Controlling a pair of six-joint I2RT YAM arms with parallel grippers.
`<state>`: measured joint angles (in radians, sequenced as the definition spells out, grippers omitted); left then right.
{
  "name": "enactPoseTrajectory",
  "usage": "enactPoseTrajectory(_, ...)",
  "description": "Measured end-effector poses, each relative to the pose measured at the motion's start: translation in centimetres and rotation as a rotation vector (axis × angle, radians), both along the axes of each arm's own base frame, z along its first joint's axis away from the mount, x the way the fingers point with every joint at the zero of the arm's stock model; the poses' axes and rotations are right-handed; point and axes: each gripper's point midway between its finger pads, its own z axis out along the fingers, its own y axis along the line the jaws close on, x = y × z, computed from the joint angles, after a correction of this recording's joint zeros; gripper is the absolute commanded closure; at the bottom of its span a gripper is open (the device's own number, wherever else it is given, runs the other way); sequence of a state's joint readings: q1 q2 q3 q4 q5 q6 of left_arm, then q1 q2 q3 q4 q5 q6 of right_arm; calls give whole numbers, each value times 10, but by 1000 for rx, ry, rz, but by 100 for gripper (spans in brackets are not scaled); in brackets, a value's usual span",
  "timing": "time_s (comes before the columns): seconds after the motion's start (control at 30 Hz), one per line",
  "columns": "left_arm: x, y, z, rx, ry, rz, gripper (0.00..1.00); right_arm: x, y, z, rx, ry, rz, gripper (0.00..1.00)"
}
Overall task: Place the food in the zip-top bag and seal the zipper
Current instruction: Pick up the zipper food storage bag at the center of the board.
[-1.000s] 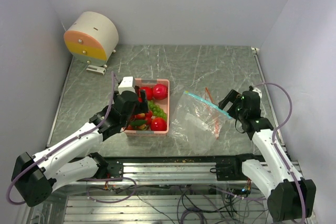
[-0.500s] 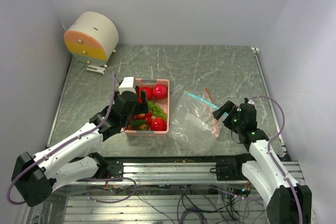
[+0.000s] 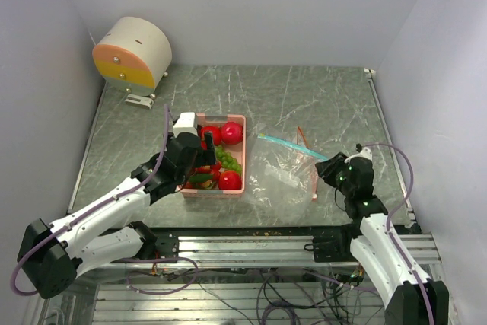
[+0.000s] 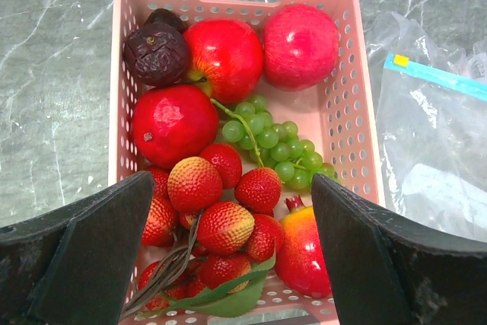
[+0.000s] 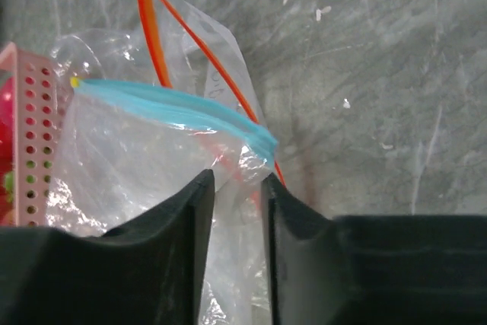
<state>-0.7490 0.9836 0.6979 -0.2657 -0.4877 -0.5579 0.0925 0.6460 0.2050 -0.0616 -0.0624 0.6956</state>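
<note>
The fruit lies straight below the wide left jaws, while the bag beside the tray has its zipper-end edge between the narrowed right jaws, grip uncertain.

top: overhead, far | wrists: close, downward | all share bag

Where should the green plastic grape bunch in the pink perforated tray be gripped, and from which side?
Come straight down, closing across the middle of the green plastic grape bunch. It lies flat in the pink perforated tray; the walls block sideways approaches, and glossy red apple-like balls and red toy strawberries crowd it. Its thin stem looks too slight to pinch.
</note>
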Motion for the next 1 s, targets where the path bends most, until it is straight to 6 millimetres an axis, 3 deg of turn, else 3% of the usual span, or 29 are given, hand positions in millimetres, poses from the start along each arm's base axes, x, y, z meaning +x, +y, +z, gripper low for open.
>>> enactPoseTrajectory(0.03, 0, 0, 0, 0, 0, 0, 4, 1, 0, 2, -3, -12, 0, 99)
enactPoseTrajectory(0.07, 0, 0, 0, 0, 0, 0, 4, 3, 0, 5, 2, -23, -2, 100)
enactPoseTrajectory(0.23, 0, -1, 0, -4, 2, -1, 4, 4, 3, 10, 6, -43, 19, 100)
enactPoseTrajectory(0.33, -1, -3, 0, -19, 7, -11, 4, 4, 8, 24, 14, -91, 49, 100)
enactPoseTrajectory(0.43, -3, -9, 8, -57, 5, -27, 4, 4, 12, 57, 19, -193, 78, 100)
enactPoseTrajectory(0.57, -3, -23, 40, -165, -36, -59, 4, 1, 13, 120, -3, -370, 104, 100)
enactPoseTrajectory(0.63, -4, -32, 57, -239, -59, -87, 4, -2, 13, 150, -20, -449, 119, 100)
enactPoseTrajectory(0.7, -6, -43, 70, -313, -72, -119, 4, -4, 15, 165, -32, -500, 137, 100)
enactPoseTrajectory(0.87, -9, -82, 89, -518, -44, -218, 4, -9, 24, 170, -31, -534, 196, 100)
enactPoseTrajectory(1.0, -5, -116, 91, -661, 18, -282, 4, -13, 29, 177, -34, -568, 236, 100)
